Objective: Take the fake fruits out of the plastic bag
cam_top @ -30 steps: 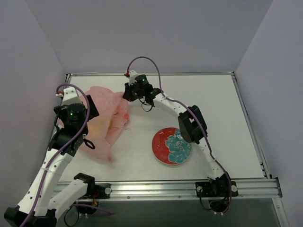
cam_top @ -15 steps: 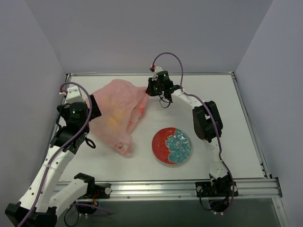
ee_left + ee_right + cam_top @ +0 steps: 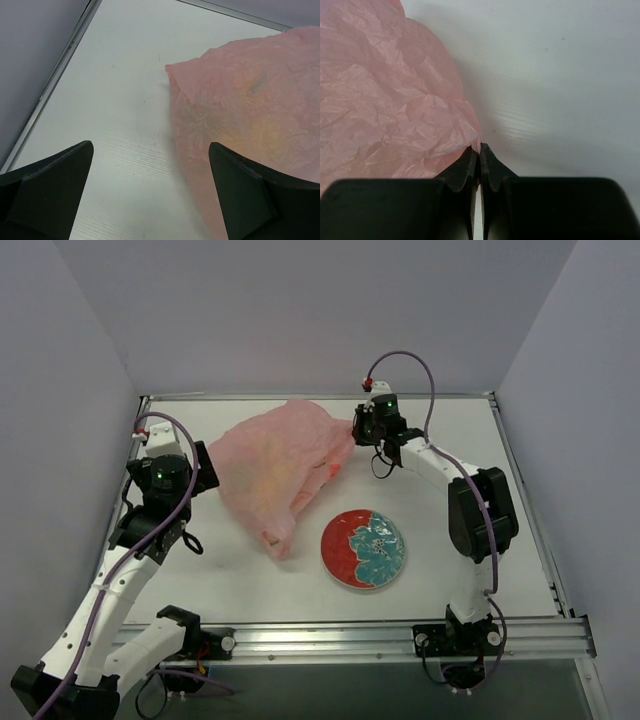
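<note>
Right claw (image 3: 479,150): pinched shut on a corner of the bag (image 3: 280,460), at its far right edge.
Left claw (image 3: 151,147): wide, empty, above bare desk (image 3: 500,500) just beside the bag's left edge.
Bag: spread over the desk's far left, beyond the plate (image 3: 363,550).
Fruits (image 3: 270,132): dim yellow-orange shapes inside; none out.
Step, judged: drawing the bag sideways across the desk.
Next move called for: raising the held corner so the fruits slid towards the mouth, which could not be made out.
</note>
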{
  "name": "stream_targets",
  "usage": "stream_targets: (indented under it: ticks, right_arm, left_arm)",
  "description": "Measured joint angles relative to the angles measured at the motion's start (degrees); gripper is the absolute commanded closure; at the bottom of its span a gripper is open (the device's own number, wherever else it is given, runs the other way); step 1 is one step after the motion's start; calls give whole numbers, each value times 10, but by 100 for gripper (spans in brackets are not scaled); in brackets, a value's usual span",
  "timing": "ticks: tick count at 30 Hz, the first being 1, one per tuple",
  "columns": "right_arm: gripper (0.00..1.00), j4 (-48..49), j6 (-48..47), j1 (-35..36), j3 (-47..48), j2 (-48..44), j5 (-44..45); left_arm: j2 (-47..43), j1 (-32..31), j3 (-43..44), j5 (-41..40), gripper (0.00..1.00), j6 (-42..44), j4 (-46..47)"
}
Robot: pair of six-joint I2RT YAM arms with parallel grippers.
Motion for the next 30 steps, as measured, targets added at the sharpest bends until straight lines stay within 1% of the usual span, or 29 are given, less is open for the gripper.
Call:
stream_targets:
  ticks: [6, 13, 14, 16, 18, 20, 21, 23, 24, 26, 27, 29, 30]
  right_arm:
    - [100, 14, 7, -29, -82, -40, 33]
    - [100, 31, 24, -33, -140, -75, 69]
    - [99, 33, 27, -33, -146, -80, 73]
    - [56, 36, 35, -35, -155, -88, 77]
    - [30, 37, 38, -37, -157, -95, 79]
    - [22, 37, 39, -37, -157, -102, 83]
    - [16, 35, 39, -37, -157, -106, 84]
    - [13, 31, 40, -38, -157, -116, 83]
    - [8, 25, 41, -39, -157, -125, 83]
    - [4, 15, 43, -40, -157, -144, 81]
    - [0, 11, 44, -40, -157, -156, 78]
    - [0, 2, 48, -40, -159, -186, 69]
    - [0, 2, 50, -40, -163, -205, 64]
  left_arm:
    - [3, -6, 0, 4, 0, 2, 0]
    - [21, -19, 0, 24, 0, 13, 2]
    - [23, -20, 0, 28, 0, 15, 2]
    - [27, -23, 0, 35, 0, 20, 3]
    - [29, -24, 0, 40, 0, 23, 4]
    - [31, -24, 0, 46, 0, 27, 6]
    - [32, -25, 0, 49, 0, 28, 8]
    - [35, -26, 0, 54, 0, 33, 9]
    - [36, -26, 0, 56, 0, 35, 9]
    - [39, -26, 0, 65, 0, 41, 11]
    - [41, -26, 0, 73, 0, 43, 13]
    - [47, -26, 0, 89, 0, 50, 15]
    - [52, -26, 0, 100, 5, 53, 16]
